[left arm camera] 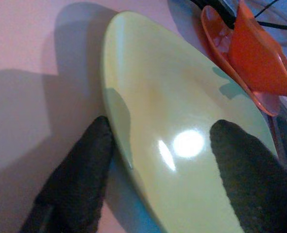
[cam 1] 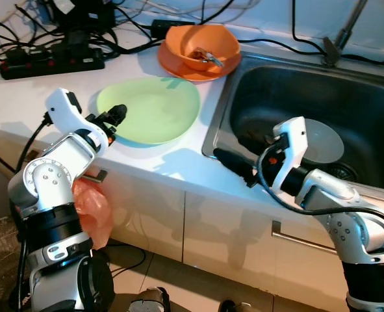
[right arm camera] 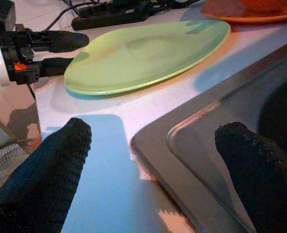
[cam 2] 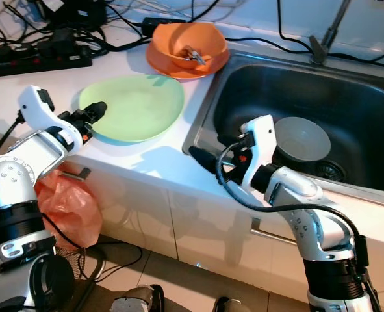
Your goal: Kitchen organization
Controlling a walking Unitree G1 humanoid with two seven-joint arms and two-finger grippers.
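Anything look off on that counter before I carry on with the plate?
One thing: a black power strip and a tangle of cables lie on the white counter close to the sink, an odd spot near water. Nothing looks spilled or broken. The left gripper is open at the green plate's edge.

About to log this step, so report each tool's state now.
Left tool: open, fingers straddling the rim of the green plate, not clamped.
Right tool: open, holding nothing, over the sink edge.
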